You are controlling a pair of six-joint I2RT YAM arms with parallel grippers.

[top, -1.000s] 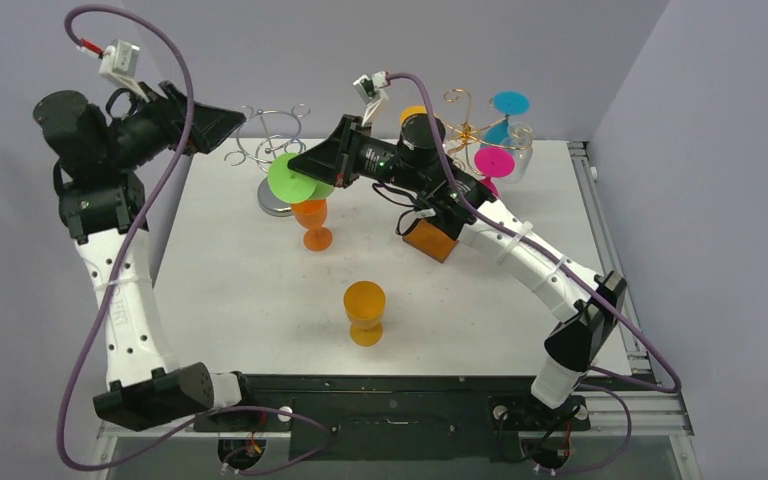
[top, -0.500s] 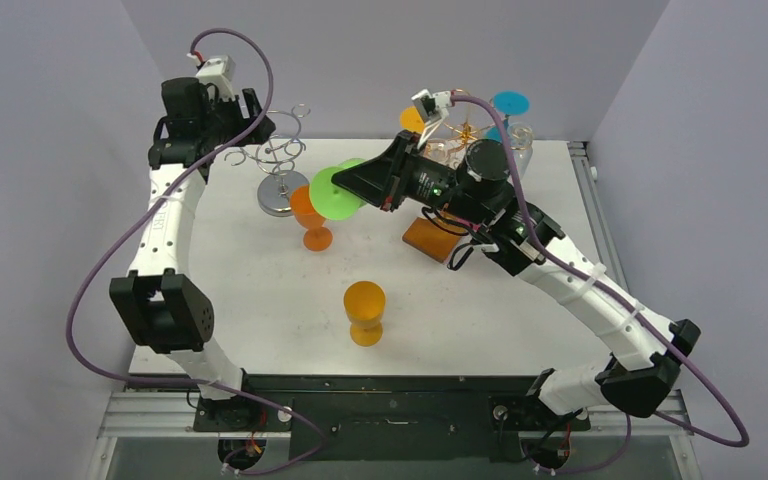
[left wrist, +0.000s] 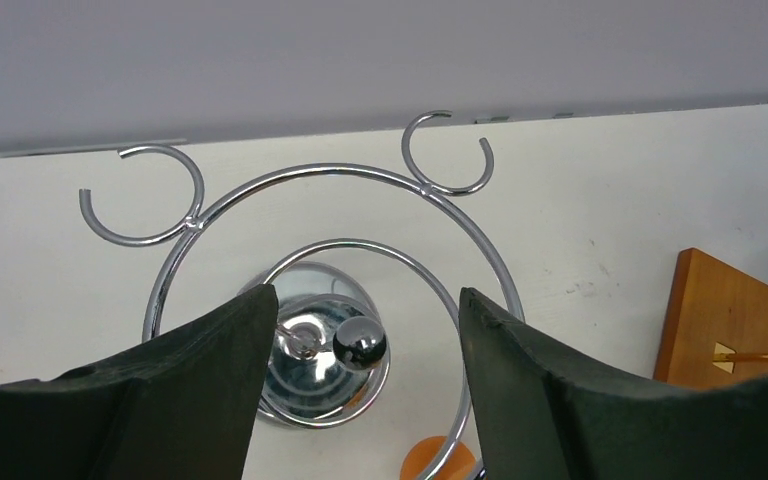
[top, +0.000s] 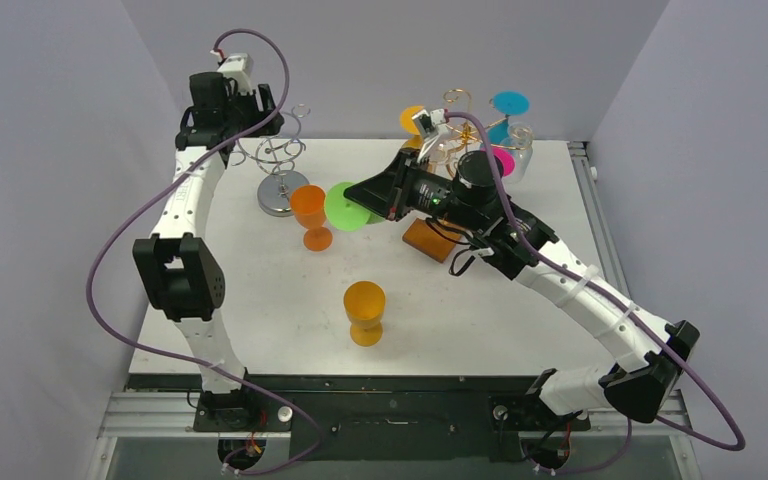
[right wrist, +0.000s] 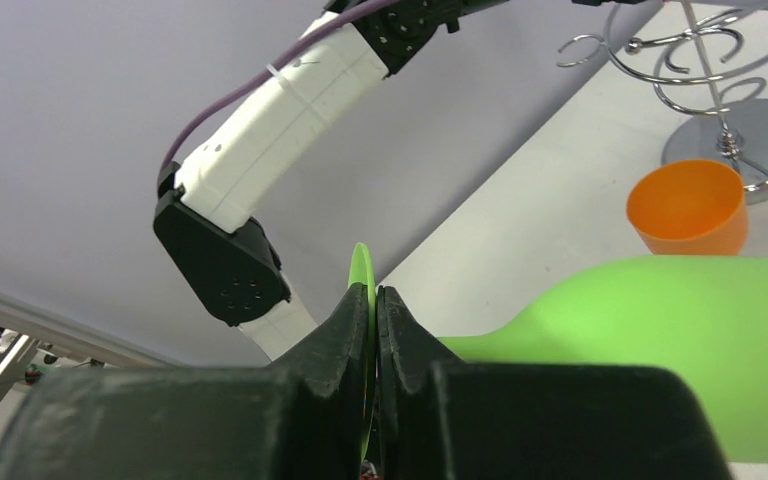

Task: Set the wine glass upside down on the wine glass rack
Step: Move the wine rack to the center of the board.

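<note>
I have the wine glass (top: 352, 204), the green one, off the table (top: 260, 290) and in my right hand (right wrist: 372, 300). On the right wrist feed the two fingers are pressed together on the thin edge of its foot, with no gap I can see. The bowl swells out to one side of them, so the glass's long axis runs across the fingers, not along them. From overhead it looks closer to level than to upright or inverted, but the angle is poor there and I would not swear to the tilt.

The silver rack (top: 280, 160) stands near the table's far left corner. The glass lies on the rack's side toward the table's middle, between the rack and my right wrist. An orange cup (top: 310, 213) stands upright just beside the rack's base, between the glass and the rack's post. I judge the coming move hinges on turning the bowl downward and sliding the stem into an open loop from this side, above the cup.

My left hand (left wrist: 365, 295) hangs over the rack at the far edge, looking down through its rings. Its fingers are spread wide and hold nothing, and I see no contact with the wire.
</note>
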